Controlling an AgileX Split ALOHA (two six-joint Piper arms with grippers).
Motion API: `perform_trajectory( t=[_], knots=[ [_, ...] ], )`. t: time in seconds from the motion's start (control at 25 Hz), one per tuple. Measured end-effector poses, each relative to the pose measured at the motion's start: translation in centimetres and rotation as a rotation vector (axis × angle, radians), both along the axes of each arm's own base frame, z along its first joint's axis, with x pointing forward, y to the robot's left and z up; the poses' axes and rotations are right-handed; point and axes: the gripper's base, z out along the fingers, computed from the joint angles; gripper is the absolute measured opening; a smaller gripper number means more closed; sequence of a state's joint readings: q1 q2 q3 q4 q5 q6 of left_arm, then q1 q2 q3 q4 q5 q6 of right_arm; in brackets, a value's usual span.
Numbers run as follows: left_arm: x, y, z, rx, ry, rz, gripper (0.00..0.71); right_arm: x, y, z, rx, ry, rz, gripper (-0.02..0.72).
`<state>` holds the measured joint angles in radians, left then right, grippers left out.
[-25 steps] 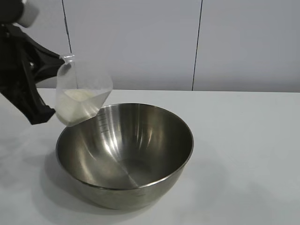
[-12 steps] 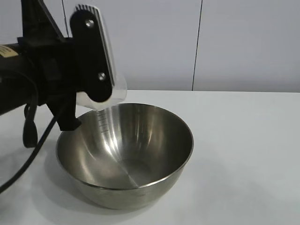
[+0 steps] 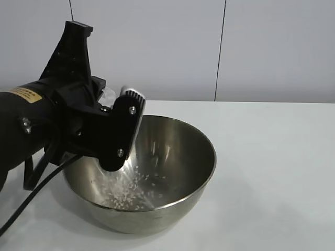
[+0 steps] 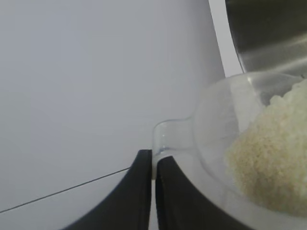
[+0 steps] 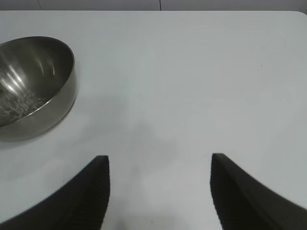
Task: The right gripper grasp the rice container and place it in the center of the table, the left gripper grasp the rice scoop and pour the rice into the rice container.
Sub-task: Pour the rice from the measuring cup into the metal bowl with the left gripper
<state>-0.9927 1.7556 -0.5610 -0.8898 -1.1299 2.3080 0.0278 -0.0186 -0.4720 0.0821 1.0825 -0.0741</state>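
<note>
Two arms, one busy: nearest us the left gripper, fingers pinched on the handle tab of the rice scoop, tipped over the rice container w/ rice landing in the bottom. Container sits approx mid table. Right gripper hangs apart, fingers wide, empty. Risk, we judge: scoop is over the container's left side, so grains could bounce or spill outside. Scoop body is mostly hidden behind the gripper in the exterior view.

The bowl is shiny polished steel; the scoop is clear, smooth plastic; the worktop is matt white.
</note>
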Motion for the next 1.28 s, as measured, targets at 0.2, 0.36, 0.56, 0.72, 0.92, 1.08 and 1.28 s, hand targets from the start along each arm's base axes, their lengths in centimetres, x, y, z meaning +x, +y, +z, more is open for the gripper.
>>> perform_trajectory(
  t=[0.2,0.36,0.56,0.72,0.92,1.08,1.28],
  knots=[
    [0.1,-0.4,0.3,0.098,-0.037,-0.035,0.009,0.0,0.0,0.0,0.000,0.000,0.000,0.419],
    [0.3,-0.8,0.7,0.165,-0.070,-0.045,0.009,0.0,0.0,0.0,0.000,0.000,0.000,0.419],
    [0.7,-1.3,1.4,0.208,-0.106,-0.049,0.009,0.0,0.0,0.0,0.000,0.000,0.000,0.419],
    [0.8,-1.5,1.6,0.215,-0.117,-0.049,0.009,0.0,0.0,0.0,0.000,0.000,0.000,0.419],
    [0.8,-1.5,1.6,0.220,-0.120,-0.048,0.009,0.0,0.0,0.0,0.000,0.000,0.000,0.419],
    [0.8,-1.4,1.6,0.211,-0.115,-0.042,0.009,0.0,0.0,0.0,0.000,-0.001,0.000,0.419],
    [1.0,-0.9,3.3,-0.018,-0.079,0.058,0.009,0.0,0.0,0.0,0.000,-0.001,0.000,0.419]
  ],
)
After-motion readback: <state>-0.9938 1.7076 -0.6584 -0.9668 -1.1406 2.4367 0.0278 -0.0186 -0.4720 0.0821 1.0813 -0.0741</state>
